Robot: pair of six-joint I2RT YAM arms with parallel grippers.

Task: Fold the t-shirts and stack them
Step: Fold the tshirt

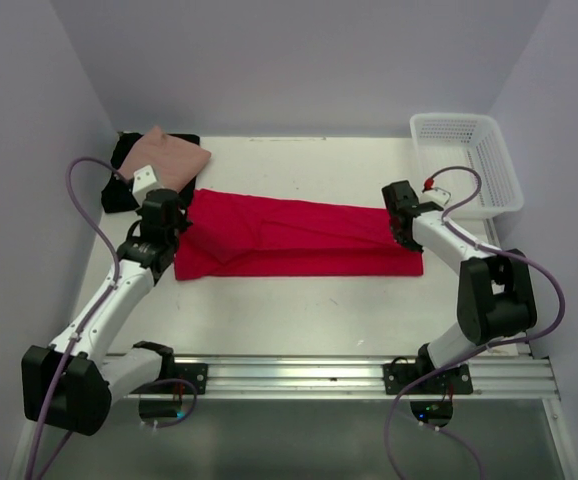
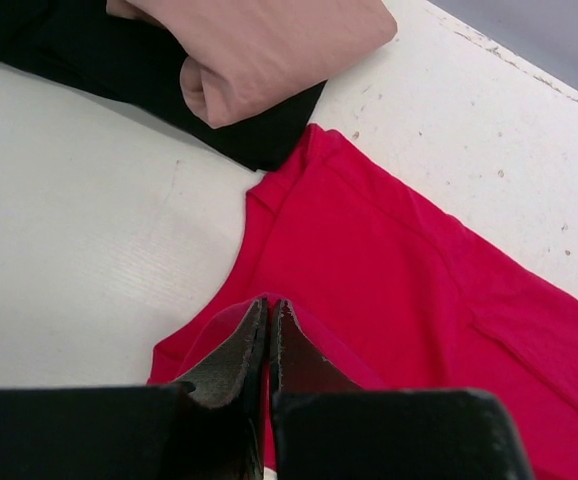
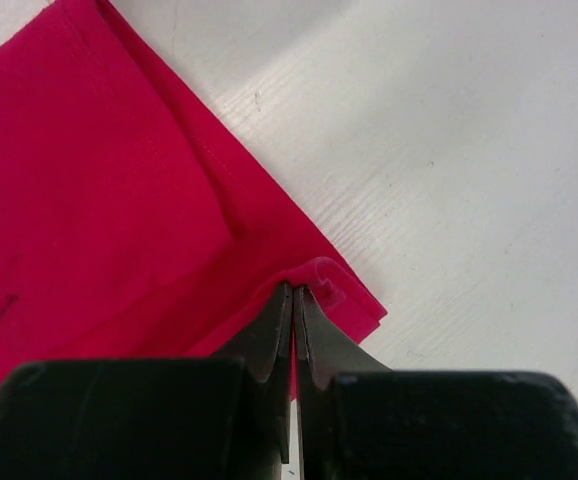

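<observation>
The left claw (image 2: 269,305) is pressed together on an edge fold of the red t-shirt (image 1: 299,235). The right claw (image 3: 294,290) pinches its hemmed corner. Raise both ends level, keep the cloth taut, and bring one end squarely over the other. The shirt lies only partly on the surface (image 1: 299,310), long axis running claw to claw.

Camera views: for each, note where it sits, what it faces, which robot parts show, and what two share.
Top external: above and behind, facing down at the table; left arm, right arm show.
Left wrist: on left arm, facing the pink t-shirt atop the black t-shirt; left gripper shut on the red t-shirt.
Right wrist: on right arm, facing down; right gripper shut on the red t-shirt's edge.
Shared: all show the red t-shirt.
</observation>
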